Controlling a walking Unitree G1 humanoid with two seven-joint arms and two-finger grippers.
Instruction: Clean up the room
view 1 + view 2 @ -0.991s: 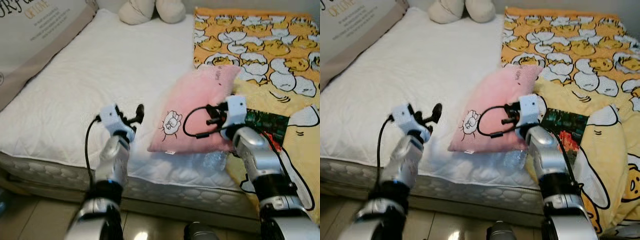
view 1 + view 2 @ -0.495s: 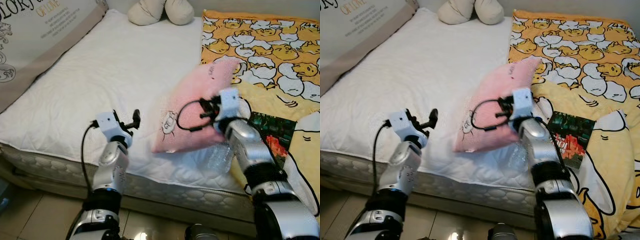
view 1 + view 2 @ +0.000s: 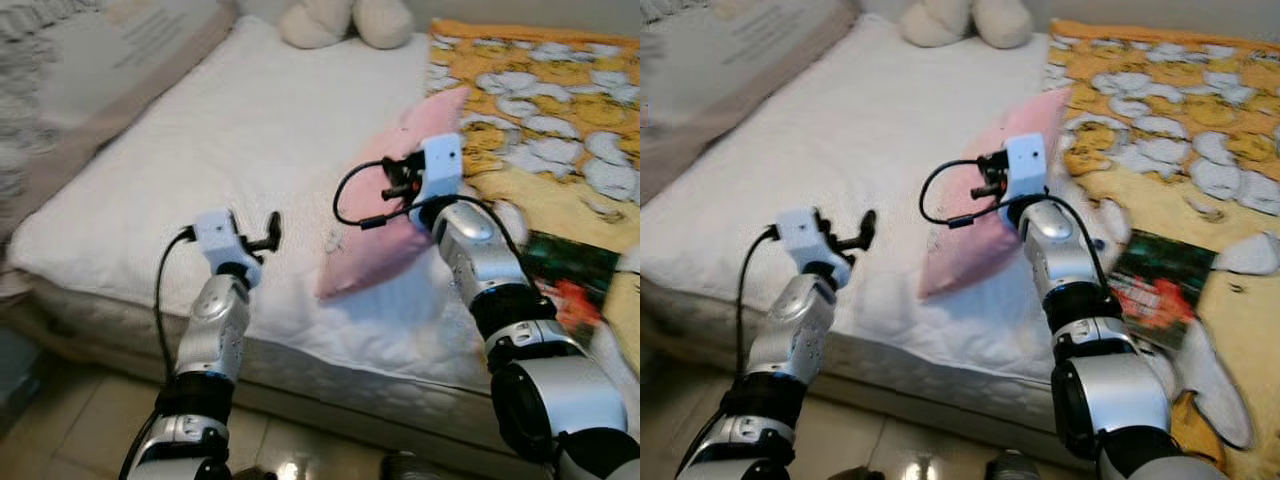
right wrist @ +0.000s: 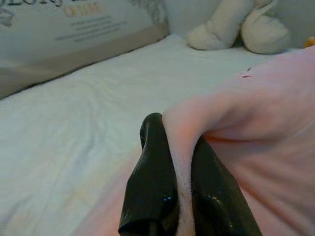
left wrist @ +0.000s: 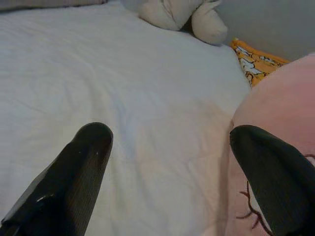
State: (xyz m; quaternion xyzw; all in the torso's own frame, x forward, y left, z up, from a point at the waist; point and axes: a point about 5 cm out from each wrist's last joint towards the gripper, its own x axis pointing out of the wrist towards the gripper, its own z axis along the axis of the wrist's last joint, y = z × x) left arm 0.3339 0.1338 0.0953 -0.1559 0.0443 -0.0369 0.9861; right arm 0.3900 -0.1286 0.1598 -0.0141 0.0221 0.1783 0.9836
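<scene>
You are partway into the tidy-up, with one item in hand and nothing yet put in its final place as far as these pictures show. Your right gripper point(image 4: 172, 196) has its fingers point(image 4: 150, 182) clamped together on a fold along the edge of the pink pillow point(image 3: 390, 240), and the pillow hangs tilted from that pinch, its lower corner near or just touching the white mattress point(image 3: 200, 150) beside the yellow duck-print blanket point(image 3: 560, 120). Your left gripper point(image 3: 268, 232) hovers over the near part of the mattress, close to the pillow's side, with its fingers point(image 5: 78, 172) spread wide apart and holding nothing. What is left looks considerable: the pillow likely belongs up at the head of the bed, near the large printed pillow point(image 3: 110, 70) and the cream plush toy point(image 3: 345, 20); the blanket lies rumpled and unfolded across the right half; and a dark printed packet point(image 3: 1160, 280) lies on the blanket, not yet collected. Judged from this, you are at the carry stage of the first item, with placement and the remaining clutter to come
</scene>
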